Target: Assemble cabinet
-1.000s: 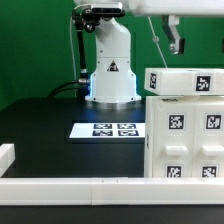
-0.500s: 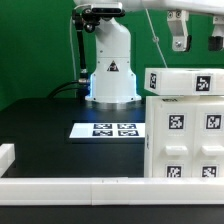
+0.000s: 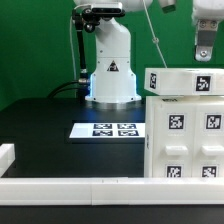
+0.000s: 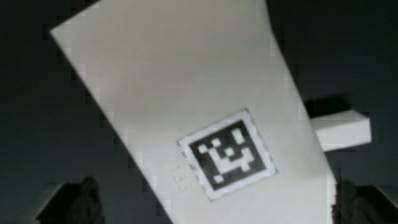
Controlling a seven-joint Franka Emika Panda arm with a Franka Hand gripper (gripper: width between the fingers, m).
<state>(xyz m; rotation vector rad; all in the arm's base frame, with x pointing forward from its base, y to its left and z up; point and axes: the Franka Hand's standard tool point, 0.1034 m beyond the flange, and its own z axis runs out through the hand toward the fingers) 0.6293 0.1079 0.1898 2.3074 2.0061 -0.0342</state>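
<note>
Well, the cabinet [image 3: 185, 130] stands at the exterior view's right on the black table [image 3: 45, 120]. It is a blocky stack of smooth, hard-edged white plastic with black-and-white square tags. Directly above its top slab [image 4: 178, 90] hangs the claw [image 3: 204, 50], apart from it, fingers [image 4: 71, 203] spread and holding nothing. The wrist view shows the slab's long side aslant to the finger line, so a twist looks needed.

The cabinet [image 3: 185, 135] looks like smooth white plastic, faintly satin, with printed black-and-white tags [image 3: 176, 124]; the surface [image 3: 45, 140] beneath is matt black and smooth.
</note>
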